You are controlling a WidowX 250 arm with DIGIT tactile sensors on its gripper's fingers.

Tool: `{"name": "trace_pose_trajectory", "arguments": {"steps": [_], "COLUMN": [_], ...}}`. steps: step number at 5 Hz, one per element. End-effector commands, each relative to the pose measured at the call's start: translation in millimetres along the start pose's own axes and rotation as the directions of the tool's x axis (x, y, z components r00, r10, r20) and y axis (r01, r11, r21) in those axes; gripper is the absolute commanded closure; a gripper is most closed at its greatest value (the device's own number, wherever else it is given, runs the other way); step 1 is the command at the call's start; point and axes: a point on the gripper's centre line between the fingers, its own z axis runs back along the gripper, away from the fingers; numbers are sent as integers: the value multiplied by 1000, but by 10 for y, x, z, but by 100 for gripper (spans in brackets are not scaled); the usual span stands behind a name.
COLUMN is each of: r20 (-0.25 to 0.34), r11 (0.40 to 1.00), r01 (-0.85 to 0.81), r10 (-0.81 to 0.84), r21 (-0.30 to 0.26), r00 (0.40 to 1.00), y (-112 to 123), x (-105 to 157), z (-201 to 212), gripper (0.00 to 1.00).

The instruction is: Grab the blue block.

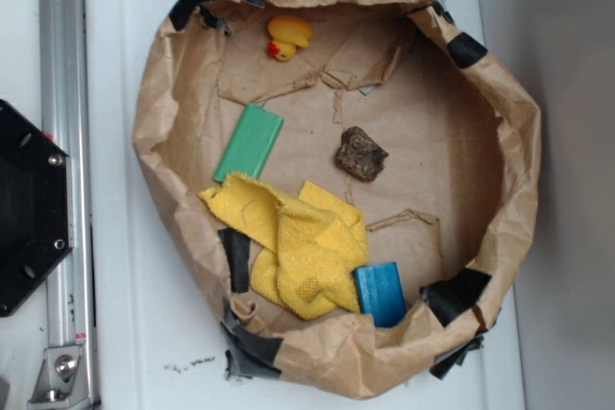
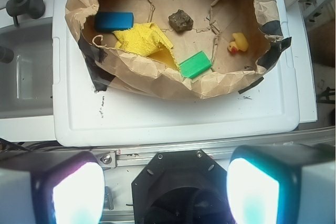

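The blue block lies flat inside the brown paper bowl, close to its near wall and touching the edge of a crumpled yellow cloth. In the wrist view the blue block sits at the bowl's upper left. My gripper is open, its two glowing pads far apart with nothing between them. It hovers over the black robot base, well away from the bowl. The exterior view does not show the gripper.
A longer green block, a dark brown rock and a yellow rubber duck also lie in the bowl. The bowl rests on a white board. A metal rail and black base run along one side.
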Motion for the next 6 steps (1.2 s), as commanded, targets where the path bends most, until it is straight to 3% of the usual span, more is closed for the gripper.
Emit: {"name": "trace_pose_trajectory", "arguments": {"steps": [1, 2, 3, 6], "r20": [0, -69, -124, -124], "r11": [1000, 1000, 999, 999], "r01": [0, 26, 43, 43], "r10": [0, -25, -45, -45], "r21": [0, 13, -18, -18], "r00": [1000, 997, 991, 991], "y": [0, 147, 267, 267], "x": [0, 287, 177, 177], "z": [0, -291, -524, -524], "gripper": [0, 0, 0, 0]}}
